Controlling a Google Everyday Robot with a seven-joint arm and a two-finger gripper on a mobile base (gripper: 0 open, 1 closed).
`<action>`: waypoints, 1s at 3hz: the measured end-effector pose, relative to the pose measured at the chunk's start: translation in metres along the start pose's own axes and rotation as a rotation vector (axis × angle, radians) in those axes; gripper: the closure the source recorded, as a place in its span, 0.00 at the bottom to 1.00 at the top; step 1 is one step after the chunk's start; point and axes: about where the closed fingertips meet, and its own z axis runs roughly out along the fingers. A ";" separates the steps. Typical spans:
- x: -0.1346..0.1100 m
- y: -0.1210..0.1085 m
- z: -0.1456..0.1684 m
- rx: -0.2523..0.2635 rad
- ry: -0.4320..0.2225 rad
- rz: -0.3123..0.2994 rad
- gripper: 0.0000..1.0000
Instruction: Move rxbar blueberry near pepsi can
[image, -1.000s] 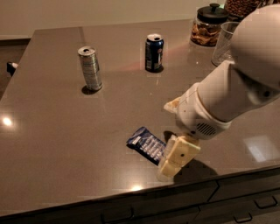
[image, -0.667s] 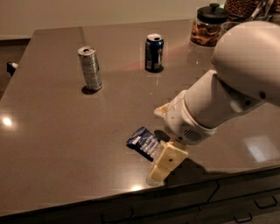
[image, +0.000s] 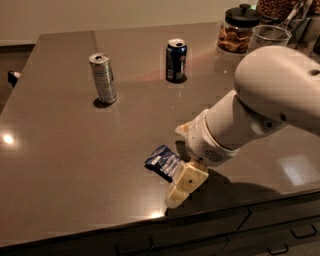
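The pepsi can (image: 176, 60) was recorded standing upright at the far side of the dark brown table (image: 60, 165), and it is taken as the reference for all positions below. A taller, slimmer silver can (image: 103, 78) was observed upright to the left of the pepsi can and slightly nearer the camera, well apart from it. A lidded glass jar (image: 237, 31) and a clear glass vessel (image: 269, 36) were noted to the right of the pepsi can, near the far right corner. The rxbar blueberry (image: 161, 161) was found lying flat well in front of the pepsi can, close to the near table edge and almost in line with the can. The gripper (image: 176, 165) was located at the right end of the bar, likewise well in front of the pepsi can, and was carried by the white arm (image: 270, 100) entering from the right. Its cream fingers (image: 186, 184) were seen spread apart, one on the side of the bar facing the pepsi can and one on the side facing the near edge, with the right end of the bar lying between them. Nothing was clamped; contact between bar and fingers could not be determined.
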 end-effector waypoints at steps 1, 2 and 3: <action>0.007 -0.009 0.004 0.003 0.006 0.023 0.23; 0.013 -0.022 -0.002 0.017 -0.006 0.057 0.54; 0.016 -0.035 -0.015 0.044 -0.029 0.089 0.77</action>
